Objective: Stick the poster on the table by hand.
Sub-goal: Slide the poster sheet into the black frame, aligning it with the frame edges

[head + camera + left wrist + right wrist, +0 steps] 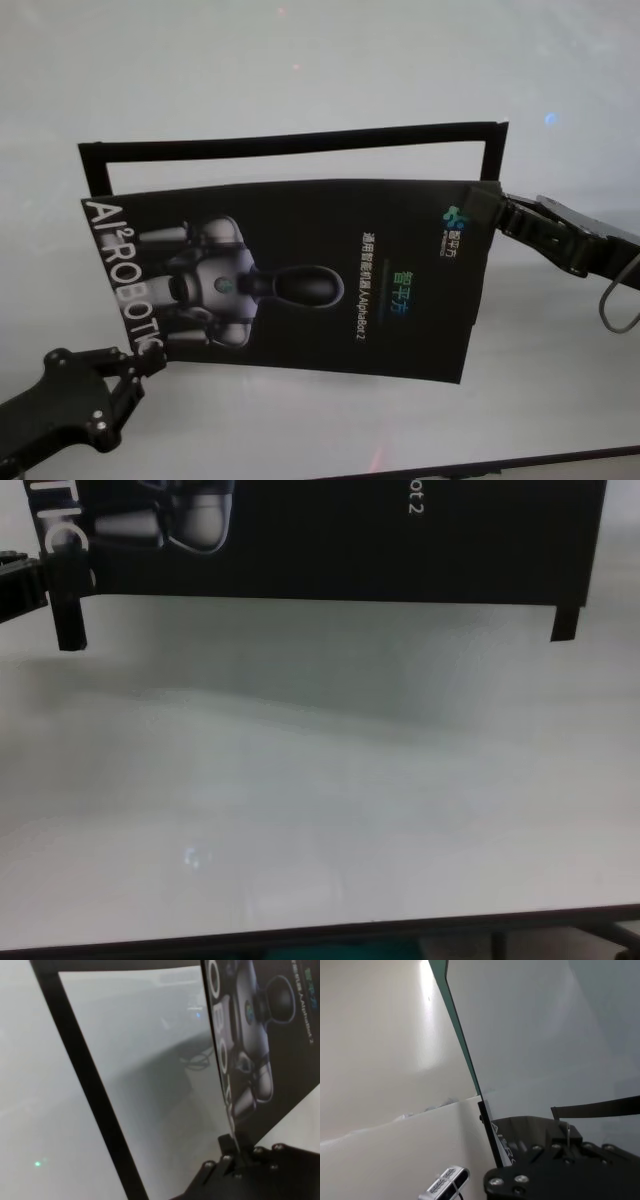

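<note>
The poster (300, 280) is a black glossy sheet with white lettering and a grey-white robot picture. I hold it stretched between both arms, lifted off the white table (300, 60). My left gripper (148, 362) is shut on its near left corner, by the lettering. My right gripper (487, 207) is shut on its far right corner. The left wrist view shows the poster (260, 1035) rising from my left gripper (235, 1157). The right wrist view shows the sheet at a low slant behind my right gripper (565, 1140). In the chest view the poster's lower edge (330, 550) hangs above the table (320, 810).
Narrow black strips (290, 143) form an open frame behind the poster; their ends show in the chest view (70, 625) and one strip shows in the left wrist view (85, 1085). The table's dark front edge (320, 935) runs close to me.
</note>
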